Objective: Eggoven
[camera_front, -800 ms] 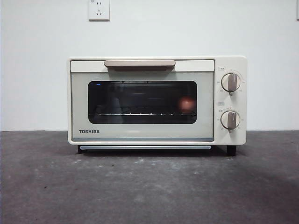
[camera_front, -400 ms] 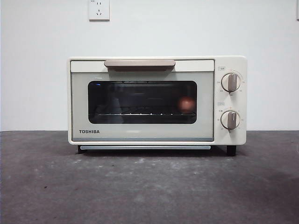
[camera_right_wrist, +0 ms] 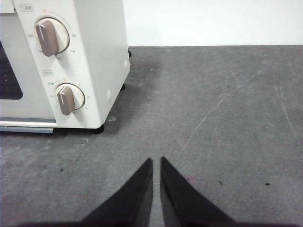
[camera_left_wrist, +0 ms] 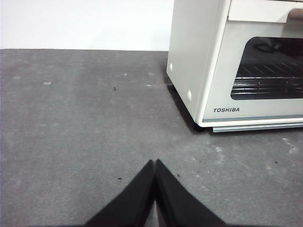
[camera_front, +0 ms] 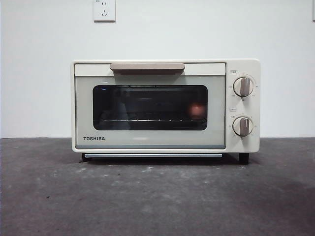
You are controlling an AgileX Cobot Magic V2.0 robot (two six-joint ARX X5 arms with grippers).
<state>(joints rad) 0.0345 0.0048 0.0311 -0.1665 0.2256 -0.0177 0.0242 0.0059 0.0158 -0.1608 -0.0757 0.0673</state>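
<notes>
The cream TOSHIBA toaster oven [camera_front: 150, 142] stands in the middle of the table with its door closed; it also shows in the left wrist view [camera_left_wrist: 199, 56] and the right wrist view [camera_right_wrist: 94, 47]. The reddish-brown egg [camera_front: 197, 110] sits on the rack inside, at the right end, seen dimly through the dark glass. The tan handle [camera_front: 147, 67] runs along the door's top; two knobs [camera_front: 243, 86] are on the right panel. My left gripper [camera_left_wrist: 155, 162] is shut and empty over bare table off the oven's left side. My right gripper [camera_right_wrist: 156, 160] is shut and empty off the oven's right side.
The dark grey table [camera_front: 157, 196] stretches in front of the oven. A white wall with a power socket [camera_front: 104, 10] stands behind. Neither arm shows in the front view.
</notes>
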